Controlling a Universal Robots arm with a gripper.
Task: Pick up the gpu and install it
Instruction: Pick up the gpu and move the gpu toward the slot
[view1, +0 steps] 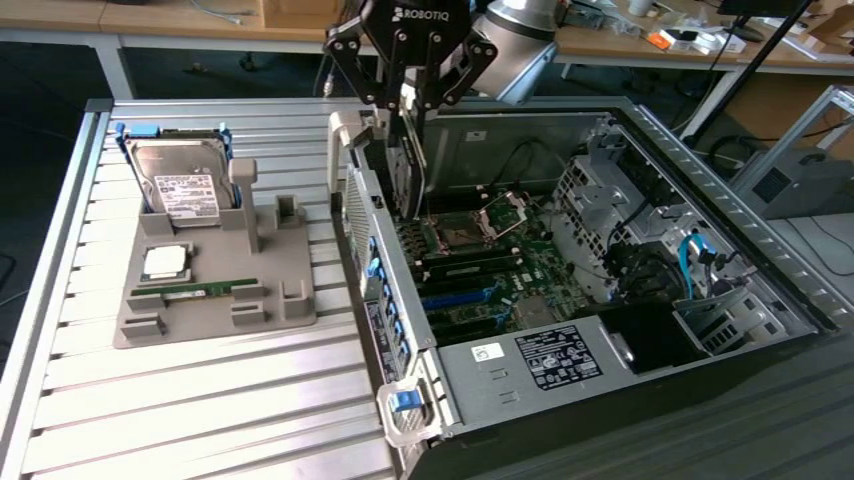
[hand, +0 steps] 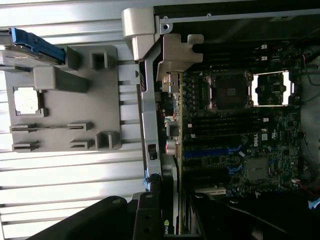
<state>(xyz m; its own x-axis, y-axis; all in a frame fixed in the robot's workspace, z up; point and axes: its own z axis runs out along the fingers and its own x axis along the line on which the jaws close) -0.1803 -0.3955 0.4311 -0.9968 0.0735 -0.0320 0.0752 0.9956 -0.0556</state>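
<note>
- My gripper (view1: 408, 102) is clamped on the upper edge of the gpu (view1: 412, 160). The card hangs upright below me, turned at a slant, so the exterior view shows its dark face obliquely.
- The card's lower edge is hard to make out against the dark interior. I cannot tell whether it touches the motherboard (view1: 534, 270).
- In the wrist view my fingers (hand: 112, 222) are dark shapes cut off at the picture's edge, with the card between them.
- The gpu is just beside the rear wall of the computer case (view1: 747, 250), inside it. On the card's other side the open case spreads away from me, with the CPU socket (view1: 467, 228) near the card's lower end.
- Outside that wall, well apart from me, a grey tray (view1: 287, 310) on the slatted table (view1: 200, 400) holds a hard drive (view1: 180, 185), a processor chip (view1: 166, 262) and a memory stick (view1: 200, 291).
- "ROBOTIQ" is printed on my body.
- The card carries a small green logo between my fingers, too small to read.
- I cannot read the white labels on the hard drive or on the power supply (view1: 558, 355).
</note>
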